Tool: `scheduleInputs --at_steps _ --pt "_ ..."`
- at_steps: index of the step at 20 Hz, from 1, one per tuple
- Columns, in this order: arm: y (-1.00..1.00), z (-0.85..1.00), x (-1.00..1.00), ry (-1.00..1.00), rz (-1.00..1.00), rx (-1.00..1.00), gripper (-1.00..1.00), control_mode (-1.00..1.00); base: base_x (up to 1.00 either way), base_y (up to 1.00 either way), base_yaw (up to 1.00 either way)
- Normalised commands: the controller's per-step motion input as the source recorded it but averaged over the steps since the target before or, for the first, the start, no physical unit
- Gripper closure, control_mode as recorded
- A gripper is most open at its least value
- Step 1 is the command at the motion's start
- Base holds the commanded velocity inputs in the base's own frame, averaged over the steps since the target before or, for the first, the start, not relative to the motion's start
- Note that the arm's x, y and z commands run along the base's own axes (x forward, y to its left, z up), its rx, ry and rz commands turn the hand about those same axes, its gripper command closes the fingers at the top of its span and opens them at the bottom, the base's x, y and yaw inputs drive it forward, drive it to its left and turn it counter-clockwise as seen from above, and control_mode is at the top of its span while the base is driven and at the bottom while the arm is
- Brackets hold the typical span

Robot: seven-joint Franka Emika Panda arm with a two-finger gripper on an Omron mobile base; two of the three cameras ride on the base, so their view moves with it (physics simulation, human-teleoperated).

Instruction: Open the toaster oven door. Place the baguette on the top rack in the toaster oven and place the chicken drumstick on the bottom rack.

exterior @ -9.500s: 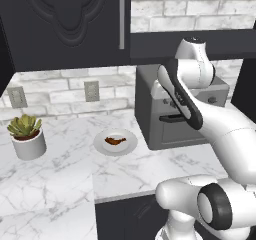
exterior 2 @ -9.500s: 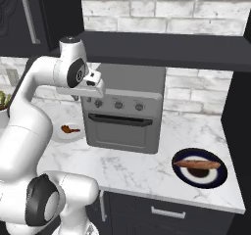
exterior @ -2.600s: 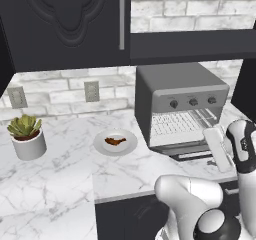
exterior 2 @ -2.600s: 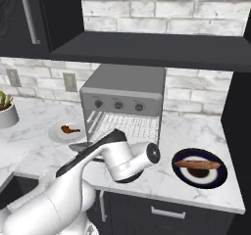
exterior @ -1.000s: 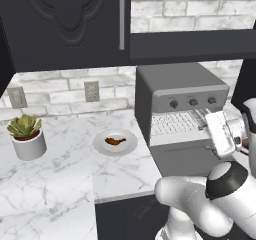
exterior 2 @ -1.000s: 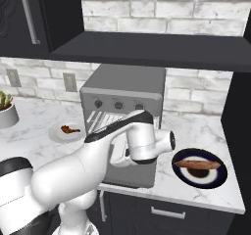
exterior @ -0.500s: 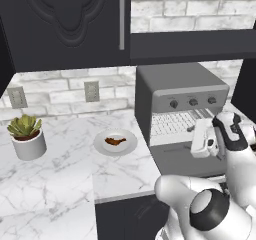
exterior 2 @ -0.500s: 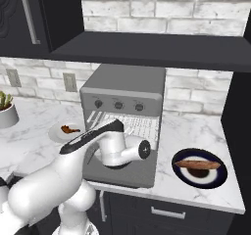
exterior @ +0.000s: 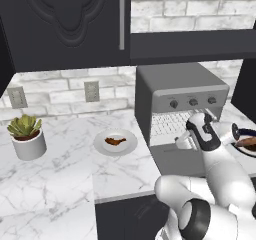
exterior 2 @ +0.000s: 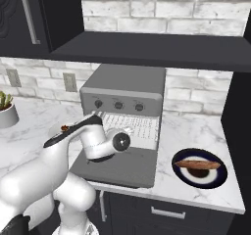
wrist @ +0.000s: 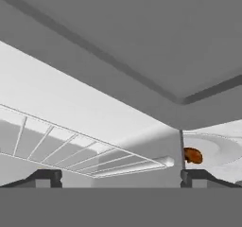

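Observation:
The grey toaster oven point(exterior: 180, 89) point(exterior 2: 125, 89) stands on the marble counter. Its door point(exterior: 175, 159) point(exterior 2: 122, 166) lies folded down flat, so the wire rack point(exterior 2: 132, 124) point(wrist: 71, 150) shows inside. My gripper point(exterior: 183, 141) point(exterior 2: 127, 130) point(wrist: 119, 176) hovers open just above the door at the oven mouth, with nothing between its fingers. The chicken drumstick point(exterior: 115, 141) point(wrist: 193, 155) lies on a white plate point(exterior: 127, 146) left of the oven. The baguette point(exterior 2: 198, 164) point(exterior: 248, 142) rests on a dark plate point(exterior 2: 203, 177) to the oven's right.
A potted plant point(exterior: 27, 134) point(exterior 2: 5, 109) stands at the far left of the counter. Dark upper cabinets and a shelf point(exterior 2: 157, 50) hang low over the oven. The counter's front edge point(exterior 2: 171, 197) runs just beyond the open door.
The hand has come down from the top front of the oven and now sits low over the open door, facing left. The door has been opened; plates and food have not moved.

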Motion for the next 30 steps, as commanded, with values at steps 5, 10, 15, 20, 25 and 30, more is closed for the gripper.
scheduleInputs --at_steps 5,10,15,20,25,30 --pt "-0.53 -0.37 0.02 0.0 -0.15 0.18 -1.0 -1.0 0.0 0.0 0.0" --pt "-0.14 -0.44 0.11 -0.14 -0.01 0.03 -1.0 -1.0 0.0 0.0 0.0" --pt "0.0 0.04 -0.03 -0.19 0.03 0.0 -1.0 -1.0 0.0 0.0 0.0" --pt "0.0 0.19 0.0 -0.14 0.0 -0.01 -1.0 -1.0 0.0 0.0 0.0" --pt "0.0 0.4 0.22 0.0 -0.04 -0.04 -1.0 -1.0 0.0 0.0 0.0" --pt "0.0 -0.08 0.46 0.1 -0.04 -0.04 -1.0 -1.0 0.0 0.0 0.0"
